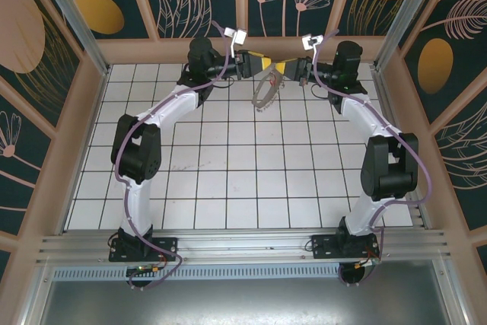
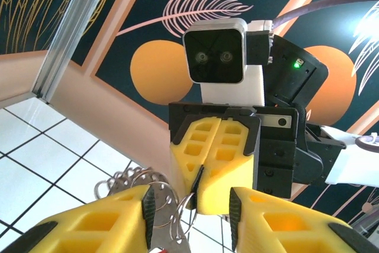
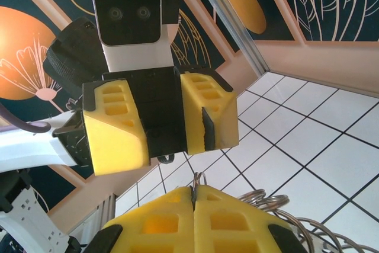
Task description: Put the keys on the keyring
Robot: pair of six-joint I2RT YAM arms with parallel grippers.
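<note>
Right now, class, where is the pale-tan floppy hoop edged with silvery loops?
Top view: the pale-tan hoop hangs at far centre, between the left tool and the right tool, which pinches it.

Table (image 1: pixel 259 180): white square tiles with dark grid lines.
Rim (image 1: pixel 152 51): pale wood along the far edge and both sides.
Near edge: aluminium rail (image 1: pixel 243 243) carrying 2 black arm bases (image 1: pixel 141 247).
Marks: faint grey scuffs (image 1: pixel 199 165) left of centre.
</note>
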